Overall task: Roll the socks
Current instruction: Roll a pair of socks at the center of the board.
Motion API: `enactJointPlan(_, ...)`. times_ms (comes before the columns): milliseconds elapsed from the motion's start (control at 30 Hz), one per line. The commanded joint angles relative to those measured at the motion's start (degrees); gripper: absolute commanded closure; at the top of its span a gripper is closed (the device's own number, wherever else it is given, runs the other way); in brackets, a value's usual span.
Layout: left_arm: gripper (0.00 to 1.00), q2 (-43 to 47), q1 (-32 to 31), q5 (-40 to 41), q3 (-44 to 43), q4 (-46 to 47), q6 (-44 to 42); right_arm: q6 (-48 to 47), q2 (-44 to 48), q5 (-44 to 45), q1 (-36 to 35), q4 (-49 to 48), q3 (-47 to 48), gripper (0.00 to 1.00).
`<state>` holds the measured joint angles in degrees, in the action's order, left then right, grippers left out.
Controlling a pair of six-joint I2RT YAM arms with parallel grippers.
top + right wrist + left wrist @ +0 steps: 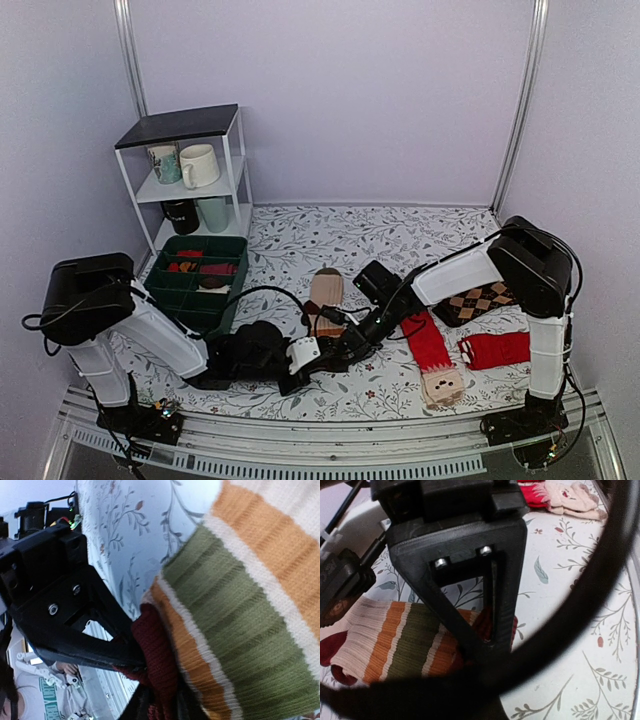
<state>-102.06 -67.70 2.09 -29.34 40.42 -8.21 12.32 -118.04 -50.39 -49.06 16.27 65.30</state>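
Left end effector [491, 639] clenched on maroon toe [156, 652] of tan-beige striped knitted socks [395, 640] | right end effector [335, 348]: grip cannot be told | roll tightly, layers aligned.

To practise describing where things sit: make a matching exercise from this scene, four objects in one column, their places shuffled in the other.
1 striped sock
2 argyle sock
3 green divided bin
4 cream mug

A middle shelf of the white rack
B far right, behind the red socks
C middle of the table
D on the table, in front of the rack

Pairs: 1-C, 2-B, 3-D, 4-A
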Motion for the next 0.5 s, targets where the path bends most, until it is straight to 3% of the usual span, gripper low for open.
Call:
enactJointPlan(0, 1.0, 3.2, 0.59, -1.27, 2.04, -4.48, 5.69, 1.06, -2.11, 8.52, -0.83, 4.03, -2.53, 0.8)
enactJointPlan(100, 1.0, 4.26, 1.06, -2.34, 4.37, -4.79, 9.61, 2.4, 0.48, 9.52, -0.81, -2.49, -3.12, 0.73)
enactJointPlan(200, 1.0, 4.14, 1.26, -3.2, 5.86, -4.87, 12.75, 4.63, 5.35, 12.08, -0.56, -15.41, -7.55, 0.67)
enactJointPlan(367, 1.0, 2.69, 2.3, -4.97, 5.26, -6.75, 15.77, 3.84, 15.62, 15.24, -0.58, -46.58, -23.76, 0.65)
enactJointPlan(467, 1.0, 1.51, 3.7, -6.78, 4.29, -8.01, 17.19, -0.64, 20.26, 17.37, -2.38, -57.27, -31.32, 0.65)
